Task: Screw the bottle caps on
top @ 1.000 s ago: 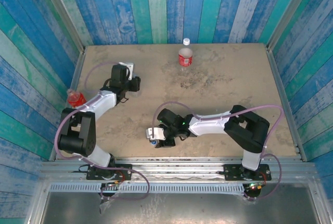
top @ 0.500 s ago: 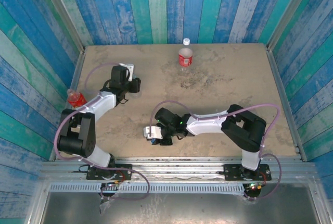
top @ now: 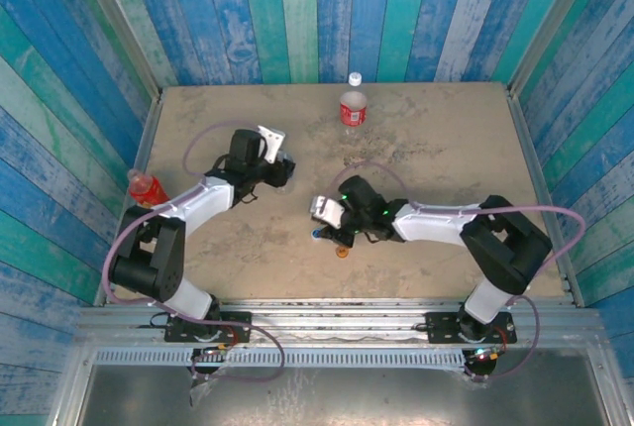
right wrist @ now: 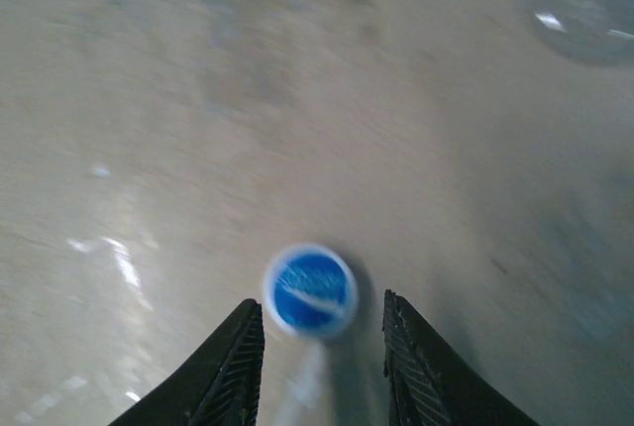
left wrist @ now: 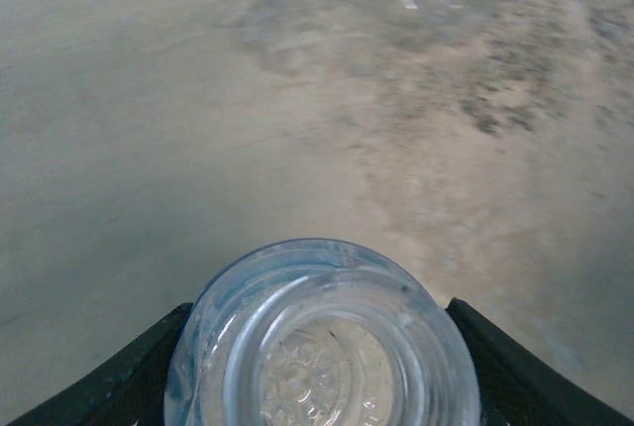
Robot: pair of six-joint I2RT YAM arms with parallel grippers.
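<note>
Blue cap (right wrist: 310,290) is near the middle of the worktop (top: 446,149), toward the front edge, between the fingertips of the right claw (right wrist: 321,303). Jaws are narrow, about cap width. The view is blurred, so we can't tell if they actually pinch it. Orange cap (top: 342,251) lies just beside it on the front side.

Left claw (left wrist: 317,309) is clamped on the clear bottle (left wrist: 322,362), left of centre. The base faces its camera, so we judge the mouth points away. Red-label bottle (top: 354,109) is at the far edge with the white cap (top: 355,78) at its far end; on or loose, we can't tell. Red bottle (top: 146,188) is at the left edge.

Risks as we see them:
- A weak or off-centre pinch drops or tilts the tiny cap, and a tilted cap cross-threads.
- The smooth round bottle may spin in the left claw under torque.
- The right claw could knock the orange cap away.
</note>
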